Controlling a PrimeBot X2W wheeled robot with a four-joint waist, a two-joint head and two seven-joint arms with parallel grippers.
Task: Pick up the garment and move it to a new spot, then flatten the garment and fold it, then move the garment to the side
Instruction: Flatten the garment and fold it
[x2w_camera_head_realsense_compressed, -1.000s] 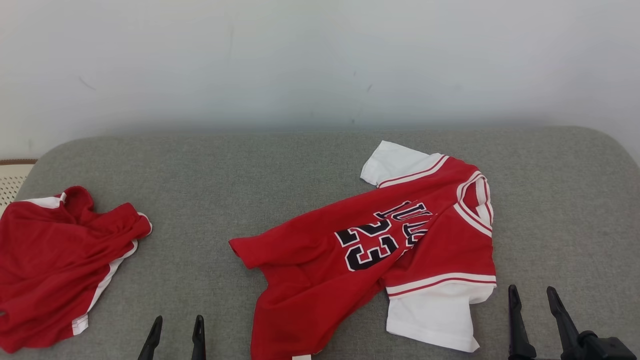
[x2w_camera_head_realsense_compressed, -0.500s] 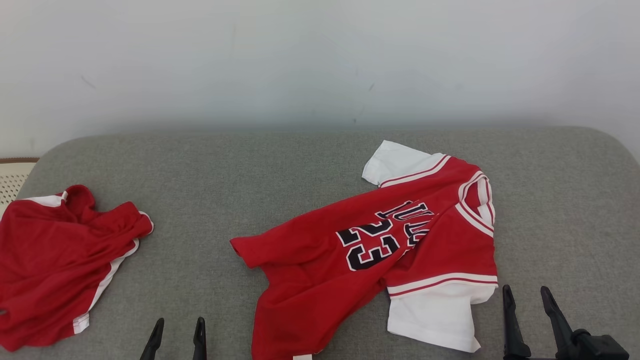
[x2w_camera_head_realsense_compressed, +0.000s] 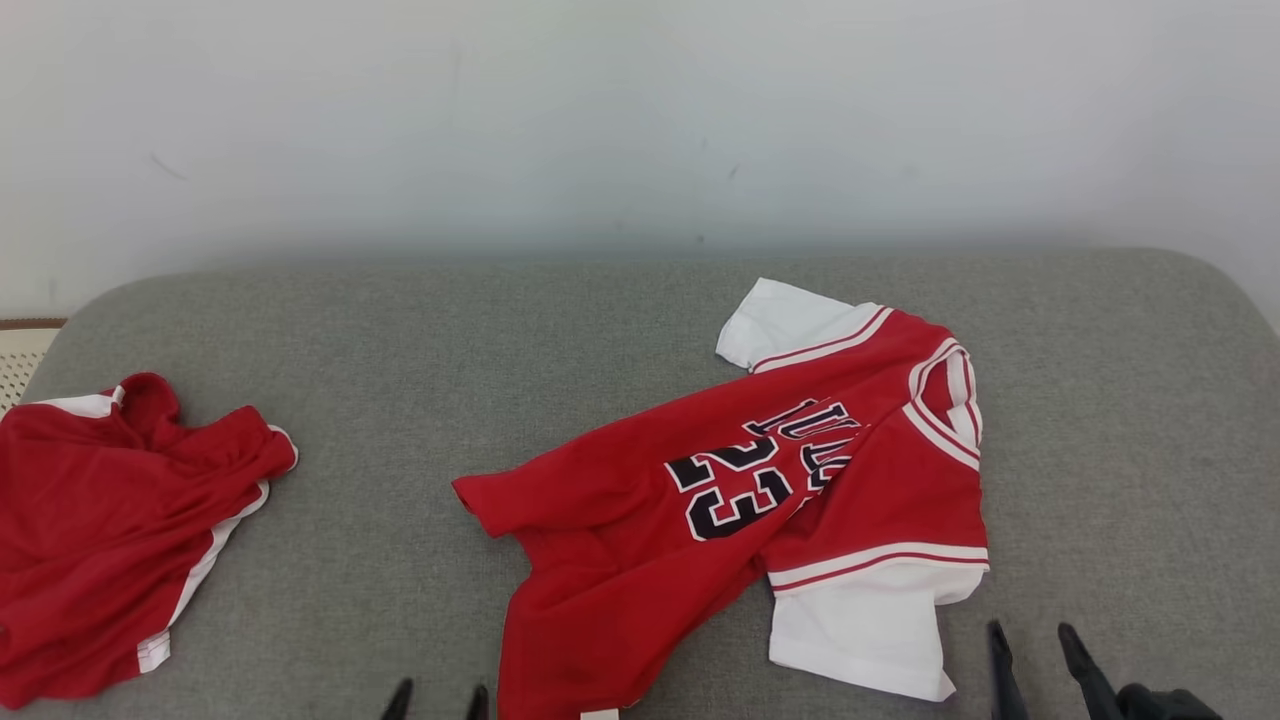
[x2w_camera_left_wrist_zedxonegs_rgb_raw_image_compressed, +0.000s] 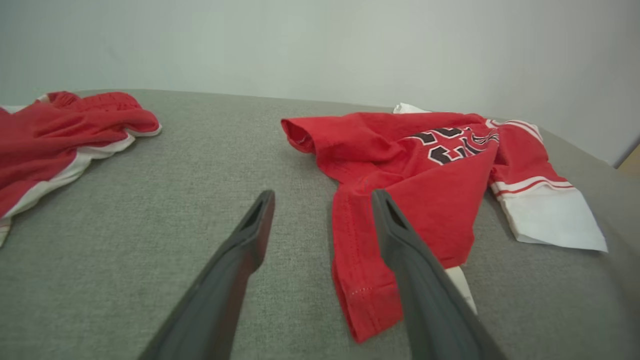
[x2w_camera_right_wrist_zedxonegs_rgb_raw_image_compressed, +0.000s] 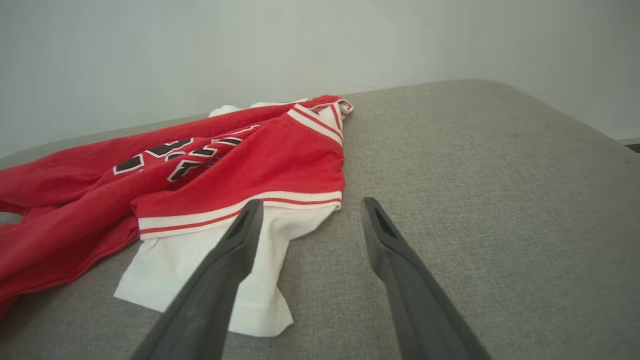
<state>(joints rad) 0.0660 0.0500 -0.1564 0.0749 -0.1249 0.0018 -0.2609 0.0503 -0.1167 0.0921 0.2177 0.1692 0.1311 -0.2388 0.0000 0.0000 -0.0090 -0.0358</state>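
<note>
Both claws wide open, nothing in either.
Left claw (x2w_camera_head_realsense_compressed: 440, 702) sits at the bottom edge of the head view, just left of the jersey (x2w_camera_head_realsense_compressed: 640, 500) hem. In the left wrist view, the left claw (x2w_camera_left_wrist_zedxonegs_rgb_raw_image_compressed: 322, 197) has one finger over the hem edge and the other over bare desk (x2w_camera_left_wrist_zedxonegs_rgb_raw_image_compressed: 150, 200); can't tell if there is contact.
Right claw (x2w_camera_head_realsense_compressed: 1032, 640) is low right, just beside the near white sleeve (x2w_camera_head_realsense_compressed: 860, 630). In the right wrist view, one finger (x2w_camera_right_wrist_zedxonegs_rgb_raw_image_compressed: 240, 235) overlaps that sleeve and the other is over grey fabric.
The jersey lies crumpled, right of desk centre: red body, black "23" (x2w_camera_head_realsense_compressed: 735, 490) facing up, collar (x2w_camera_head_realsense_compressed: 950, 400) toward the right, far white sleeve (x2w_camera_head_realsense_compressed: 785, 320) toward the wall (x2w_camera_head_realsense_compressed: 640, 120), lower part bunched and folded over.
A second red garment with white trim (x2w_camera_head_realsense_compressed: 100, 530) lies heaped at the left end, well apart.
</note>
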